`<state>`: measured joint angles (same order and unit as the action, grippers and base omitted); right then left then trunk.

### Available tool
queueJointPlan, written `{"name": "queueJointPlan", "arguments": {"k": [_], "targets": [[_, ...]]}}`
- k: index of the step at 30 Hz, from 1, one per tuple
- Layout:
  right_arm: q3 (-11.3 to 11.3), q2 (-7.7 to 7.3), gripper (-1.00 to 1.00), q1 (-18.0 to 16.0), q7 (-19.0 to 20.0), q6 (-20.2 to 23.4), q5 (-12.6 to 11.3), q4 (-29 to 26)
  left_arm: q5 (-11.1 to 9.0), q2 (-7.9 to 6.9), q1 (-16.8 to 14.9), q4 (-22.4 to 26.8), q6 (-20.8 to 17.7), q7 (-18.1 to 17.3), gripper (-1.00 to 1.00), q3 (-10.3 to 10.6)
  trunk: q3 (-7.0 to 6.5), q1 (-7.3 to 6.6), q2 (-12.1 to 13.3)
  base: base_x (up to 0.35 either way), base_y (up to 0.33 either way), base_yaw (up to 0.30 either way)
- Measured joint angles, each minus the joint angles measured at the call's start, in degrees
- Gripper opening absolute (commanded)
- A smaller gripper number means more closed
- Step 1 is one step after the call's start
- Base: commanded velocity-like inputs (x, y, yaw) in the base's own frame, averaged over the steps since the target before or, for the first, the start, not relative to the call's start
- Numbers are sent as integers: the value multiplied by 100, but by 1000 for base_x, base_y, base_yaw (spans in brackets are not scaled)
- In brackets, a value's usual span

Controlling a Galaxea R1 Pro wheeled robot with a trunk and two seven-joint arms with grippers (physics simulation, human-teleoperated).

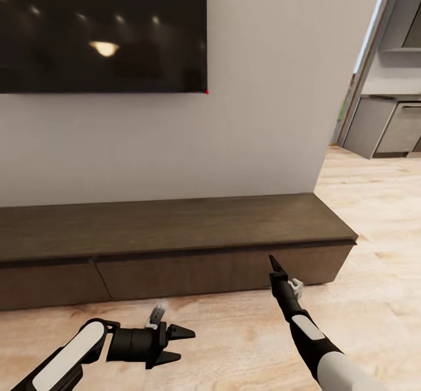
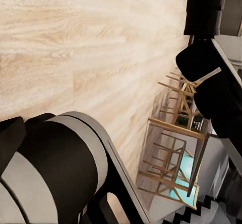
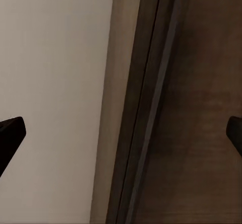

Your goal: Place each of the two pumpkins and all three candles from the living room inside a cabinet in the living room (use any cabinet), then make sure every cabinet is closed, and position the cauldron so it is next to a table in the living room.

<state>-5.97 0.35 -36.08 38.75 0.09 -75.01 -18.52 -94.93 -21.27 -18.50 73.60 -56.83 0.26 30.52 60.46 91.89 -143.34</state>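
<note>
The long, low dark-brown cabinet (image 1: 175, 227) stands against the white wall, and its two visible drawer fronts are shut flush. My right gripper (image 1: 272, 260) points at the right drawer front just below the top edge. In the right wrist view the gripper (image 3: 121, 133) is open, its fingertips spread wide over the white wall and the cabinet (image 3: 201, 108) front, with nothing between them. My left gripper (image 1: 184, 344) hangs low over the wood floor in front of the cabinet, open and empty. The pumpkins, candles and cauldron are out of view.
A large dark TV (image 1: 99, 28) hangs on the wall above the cabinet. To the right, the wood floor (image 1: 374, 233) runs past the wall's corner towards grey kitchen units (image 1: 392, 127). Wooden chairs (image 2: 171, 153) stand far off in the left wrist view.
</note>
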Motion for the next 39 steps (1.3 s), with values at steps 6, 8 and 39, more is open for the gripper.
{"name": "queueJointPlan", "arguments": {"k": [6, 8, 39], "targets": [[-3, -5, 100, 0, -39, -15, 11, 7, 15, -2, 0, -13, 0, -2, 100, -5, 0, 2, 0, 57, 0, 0], [-11, -17, 100, 0, -45, -16, 23, 8, 15, -8, 0, -13, 0, -2, 100, -4, 0, 2, 0, 46, 0, 0], [32, -109, 100, 0, 94, -38, 47, 399, -65, -55, -3, 14, -12, -632, 100, -421, 244, 31, -15, 8, 0, 0]]}}
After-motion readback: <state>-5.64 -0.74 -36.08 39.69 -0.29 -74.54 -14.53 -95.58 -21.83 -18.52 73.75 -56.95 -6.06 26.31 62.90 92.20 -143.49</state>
